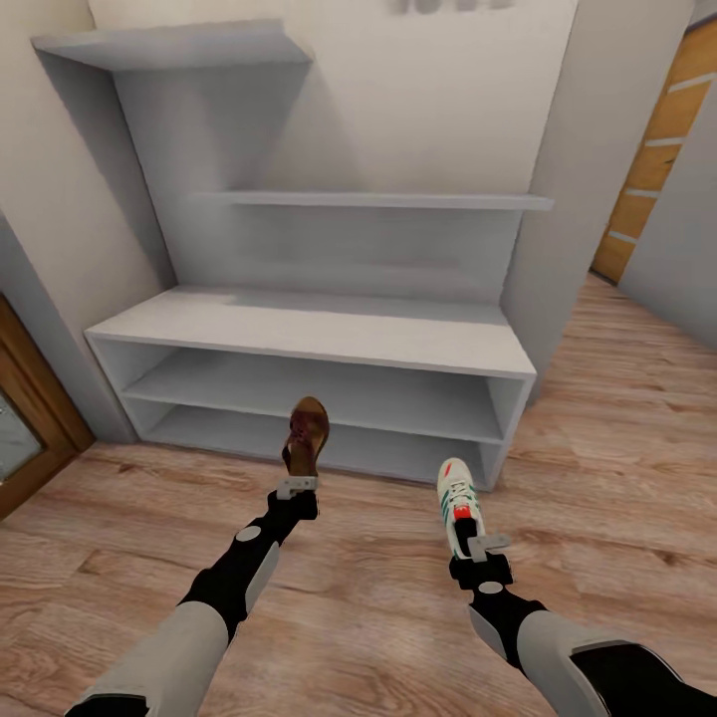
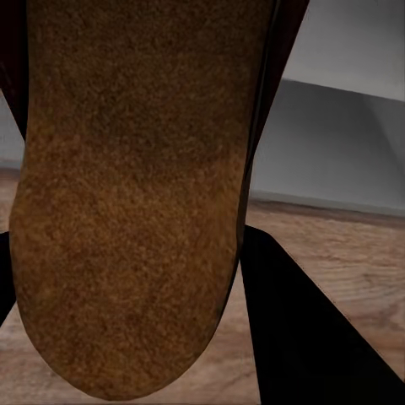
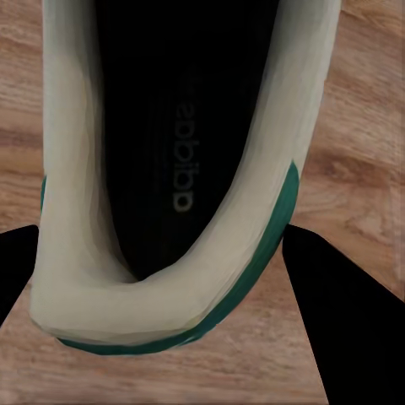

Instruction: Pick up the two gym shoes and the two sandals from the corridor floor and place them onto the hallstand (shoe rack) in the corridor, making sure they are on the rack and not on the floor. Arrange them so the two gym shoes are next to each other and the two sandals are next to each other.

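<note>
left gripper (image 1: 297,487) is seen clamped on the heel end of a brown sandal (image 1: 307,434); the sandal is held off the floor (image 1: 358,597), toe pointing ahead of the gripper toward the shoe rack (image 1: 309,334). in the left wrist view the sandal (image 2: 135,194) is pressed between the dark fingers (image 2: 295,329), its suede-like brown face turned to the camera. beyond the gripper, the lowest open shelf of the rack is seen just behind the sandal's toe; whether the toe is over the shelf edge cannot be told.

rack noted straight ahead of both grippers: pale grey-white, two long open shelves below a flat top, a tall back panel, two floating shelves higher up.

right gripper (image 1: 486,545) is closed on the heel of a white sneaker (image 1: 458,503) with green stripes and a red tongue patch, toe pointed ahead of the gripper toward the rack's right end, short of it and over the wood floor. in the right wrist view the sneaker's (image 3: 177,177) heel collar is held between the black fingers (image 3: 337,321), dark insole visible, wood planks behind it.
</note>
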Controlling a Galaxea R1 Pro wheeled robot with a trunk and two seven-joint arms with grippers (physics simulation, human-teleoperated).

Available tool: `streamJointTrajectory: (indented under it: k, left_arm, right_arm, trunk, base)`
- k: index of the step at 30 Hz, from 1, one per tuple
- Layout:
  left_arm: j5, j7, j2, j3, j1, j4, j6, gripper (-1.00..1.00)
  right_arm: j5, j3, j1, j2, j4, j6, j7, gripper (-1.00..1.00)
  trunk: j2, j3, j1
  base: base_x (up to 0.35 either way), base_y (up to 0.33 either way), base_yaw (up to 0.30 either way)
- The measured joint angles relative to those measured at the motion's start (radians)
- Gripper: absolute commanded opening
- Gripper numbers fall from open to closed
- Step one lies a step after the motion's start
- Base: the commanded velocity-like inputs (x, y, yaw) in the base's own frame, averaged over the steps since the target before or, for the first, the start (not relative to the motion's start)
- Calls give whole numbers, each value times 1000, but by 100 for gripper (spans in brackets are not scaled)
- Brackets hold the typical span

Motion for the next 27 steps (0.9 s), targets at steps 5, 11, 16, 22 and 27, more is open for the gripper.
streamJointTrajectory:
  k: [5,11,16,22,27]
  left_arm:
    - [0,-1,1,0,0,0,0,-100]
    - [0,-1,1,0,0,0,0,-100]
    - [0,-2,1,0,0,0,0,-100]
    - [-1,-1,1,0,0,0,0,-100]
    - [-1,0,1,0,0,1,-2,-100]
  right_arm:
    - [0,0,0,0,0,0,1,-100]
    - [-1,-1,0,0,4,0,1,-100]
    - [-1,-1,0,0,9,1,1,-100]
    - [0,0,0,1,11,1,0,-100]
    - [0,1,0,1,11,1,0,-100]
  trunk:
    - [0,0,0]
    - [0,0,0]
    - [0,0,0]
    - [0,1,0]
    - [0,3,0]
  base:
    - [0,319,-6]
    - [0,330,-1]
    - [0,328,-5]
    - [0,160,-153]
    - [0,20,-281]
